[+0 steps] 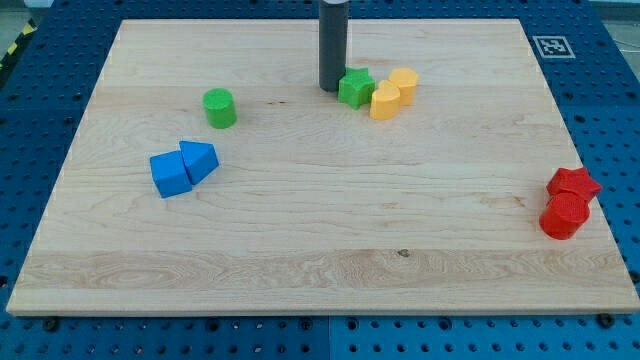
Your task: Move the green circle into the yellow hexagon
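Note:
The green circle (219, 107) stands alone on the wooden board at the view's upper left. The yellow hexagon (404, 83) sits at the upper middle, touching a second yellow block (385, 101) just below and left of it. A green star (355, 88) touches that yellow block on its left. My tip (330, 88) rests on the board right beside the green star's left side, well to the right of the green circle.
A blue cube (169, 174) and a blue triangle-like block (199, 160) touch each other at the left. A red star (573, 184) and a red cylinder (563, 215) sit together near the board's right edge (590, 160).

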Available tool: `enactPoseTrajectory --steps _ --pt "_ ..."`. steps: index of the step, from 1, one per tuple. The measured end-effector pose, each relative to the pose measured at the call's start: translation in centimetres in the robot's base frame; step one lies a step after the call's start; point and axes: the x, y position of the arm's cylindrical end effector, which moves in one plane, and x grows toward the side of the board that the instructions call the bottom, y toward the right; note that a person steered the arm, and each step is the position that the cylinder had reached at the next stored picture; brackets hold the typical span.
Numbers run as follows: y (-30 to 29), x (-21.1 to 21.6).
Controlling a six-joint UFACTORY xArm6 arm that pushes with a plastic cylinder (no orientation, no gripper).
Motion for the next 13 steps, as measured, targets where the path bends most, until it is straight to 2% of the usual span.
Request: enactPoseTrajectory --steps 1,4,5,6,7,9,11,12,13 --pt "-1.3 0.8" --pt "-20.1 1.1" --pt "-21.4 3.1" --pt "-19.2 5.4" --pt "-14.2 5.8" --pt "-11.5 -0.6" --pt "-10.2 5.5" --pt "-5.6 4.3" --pt "-3.6 0.3"
